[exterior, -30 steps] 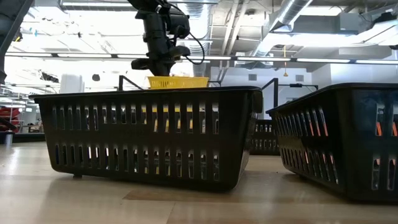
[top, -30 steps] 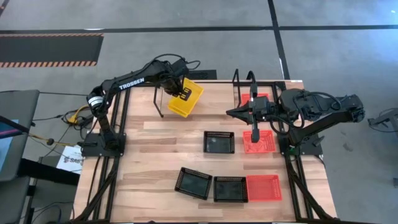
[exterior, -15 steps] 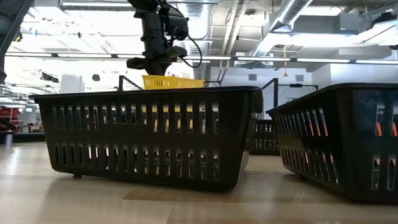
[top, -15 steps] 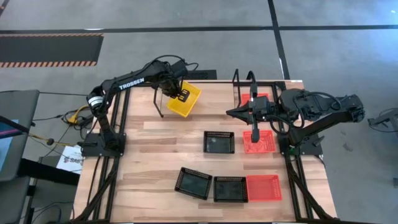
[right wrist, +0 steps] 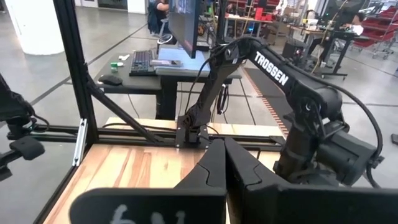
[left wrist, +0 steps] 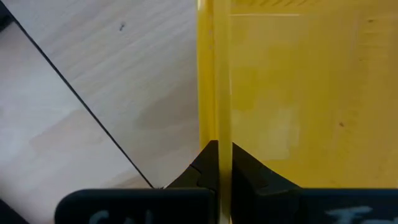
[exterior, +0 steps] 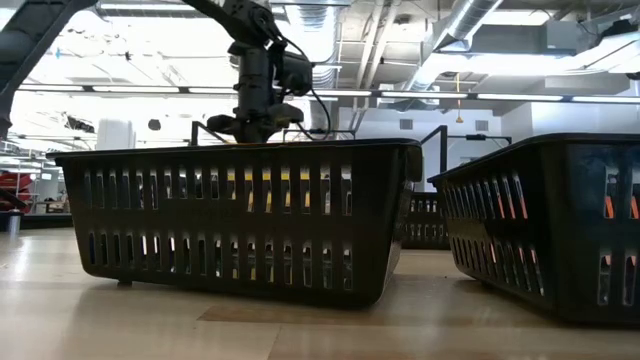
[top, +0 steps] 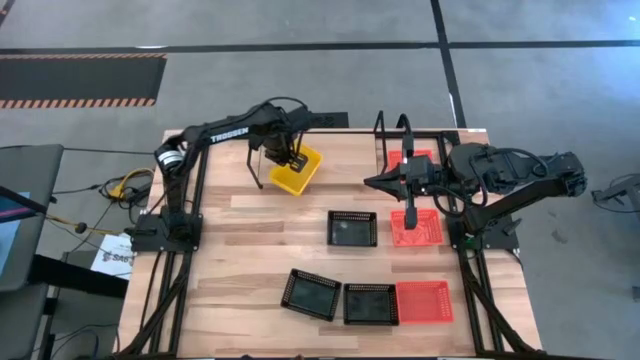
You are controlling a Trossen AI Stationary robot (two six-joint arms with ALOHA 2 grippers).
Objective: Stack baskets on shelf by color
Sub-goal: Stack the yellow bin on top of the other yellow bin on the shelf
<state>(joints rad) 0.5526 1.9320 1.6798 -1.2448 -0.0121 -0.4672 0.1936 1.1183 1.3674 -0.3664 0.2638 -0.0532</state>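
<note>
My left gripper (top: 290, 158) points down at the table's far left, shut on a yellow basket (top: 298, 172) beside the shelf's left wire hoop (top: 257, 165). In the low view the gripper (exterior: 258, 122) shows above a black basket (exterior: 240, 215), and the yellow one (exterior: 285, 190) shows only through its slots. My right gripper (top: 368, 181) hangs level and shut above the table, holding nothing. Black baskets (top: 353, 228), (top: 311, 294), (top: 371, 303) and red ones (top: 415, 227), (top: 424, 301) rest on their bottoms on the table. My left gripper pinches one side wall of the yellow basket at its rim (left wrist: 214, 93), one finger inside and one outside. The fingers come from above, pointing down, on the basket's far-left side (top: 284, 162). The basket hangs about level below them; whether its bottom touches the wood I cannot tell.
Another red basket (top: 420, 158) lies partly hidden under the right arm, by the shelf's right hoop (top: 383, 135). Bare wood lies between the yellow basket and the right gripper, and along the table's left side (top: 230, 260).
My left gripper has gone down toward the wood beside the shelf's left hoop, carrying the yellow basket. The basket was tilted and high; it now sits lower and about level. In the low view it has sunk behind the black basket's rim.
</note>
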